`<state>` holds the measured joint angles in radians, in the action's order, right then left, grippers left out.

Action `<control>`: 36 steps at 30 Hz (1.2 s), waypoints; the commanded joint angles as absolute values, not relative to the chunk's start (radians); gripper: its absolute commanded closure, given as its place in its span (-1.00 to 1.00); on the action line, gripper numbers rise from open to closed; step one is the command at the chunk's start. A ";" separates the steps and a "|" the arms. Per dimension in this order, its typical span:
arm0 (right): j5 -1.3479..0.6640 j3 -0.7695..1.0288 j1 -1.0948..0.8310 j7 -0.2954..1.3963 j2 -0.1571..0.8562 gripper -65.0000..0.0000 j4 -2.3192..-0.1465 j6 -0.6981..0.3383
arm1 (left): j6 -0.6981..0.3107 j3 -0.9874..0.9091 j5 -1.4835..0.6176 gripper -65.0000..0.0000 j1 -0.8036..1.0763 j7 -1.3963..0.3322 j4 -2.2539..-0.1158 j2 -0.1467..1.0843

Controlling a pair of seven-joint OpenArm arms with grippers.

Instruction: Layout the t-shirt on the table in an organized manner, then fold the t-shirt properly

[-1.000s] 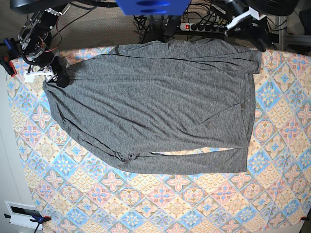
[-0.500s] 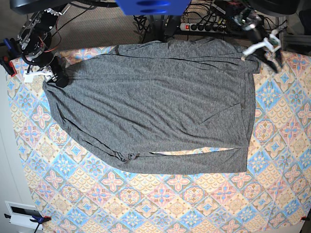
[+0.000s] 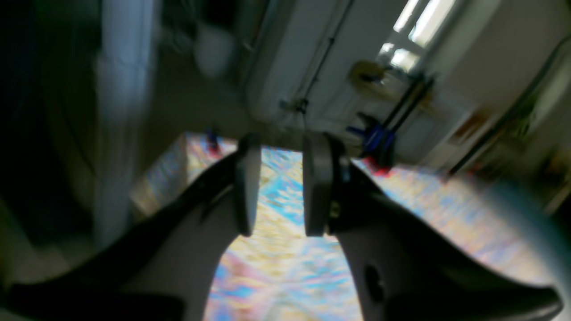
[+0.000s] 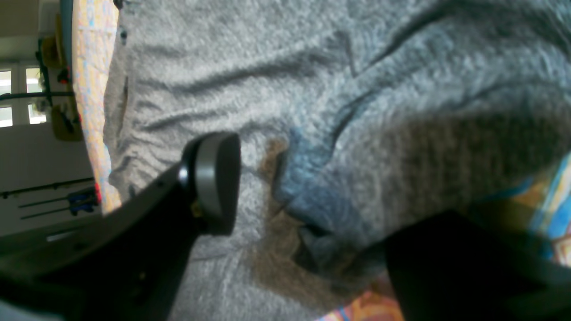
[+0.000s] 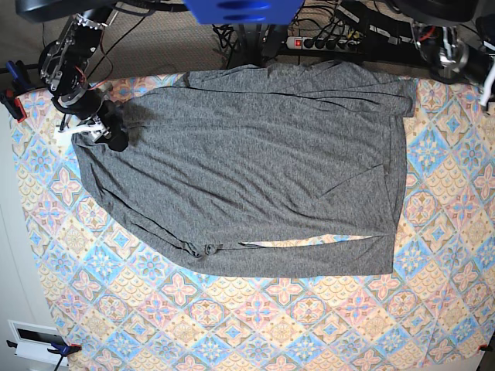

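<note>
Grey heather knit covers most of the desk (image 5: 456, 255): the t-shirt (image 5: 255, 170) lies spread flat across the upper and middle part of the tile-patterned cloth, wrinkled, with a slit of cloth showing through near its lower edge at about 6 o'clock.

At 10 o'clock in the base view the right gripper (image 5: 108, 133) sits at the shirt's corner. Its wrist view shows the right gripper (image 4: 308, 218) with jaws spread wide, a bunched fold of grey fabric lying between them; whether they pinch it I cannot tell.

At 2 o'clock, at the frame's edge, the left gripper (image 5: 489, 86) hangs clear of the shirt. Its blurred wrist view shows the left gripper (image 3: 276, 187) with jaws parted by a narrow gap, nothing between them, patterned cloth beyond.
</note>
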<state>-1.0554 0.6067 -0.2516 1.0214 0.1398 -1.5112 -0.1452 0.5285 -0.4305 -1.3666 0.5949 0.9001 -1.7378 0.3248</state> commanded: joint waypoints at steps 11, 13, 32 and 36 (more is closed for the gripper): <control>-1.059 0.605 -0.257 1.040 0.148 -0.06 -1.531 -0.151 | 0.194 -0.835 -1.484 0.42 0.395 -0.354 -1.836 0.168; -1.059 0.605 -0.257 1.041 0.148 -0.06 -1.531 -0.194 | 0.094 -0.820 -1.484 0.42 0.398 -0.539 -1.836 0.170; -1.056 0.602 -0.260 1.043 0.148 -0.06 -1.529 -0.213 | -0.131 -1.148 -1.484 0.42 0.816 -1.396 -2.012 0.139; -1.056 0.602 -0.260 1.041 0.148 -0.06 -1.527 -0.216 | -0.375 -1.175 -1.477 0.42 0.903 -1.396 -1.894 0.134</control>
<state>-1.0557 0.5991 -0.2600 1.0393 0.1356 -1.5169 -0.2119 -0.3882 -1.1637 -1.4899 0.8738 -1.3869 -1.8980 0.1337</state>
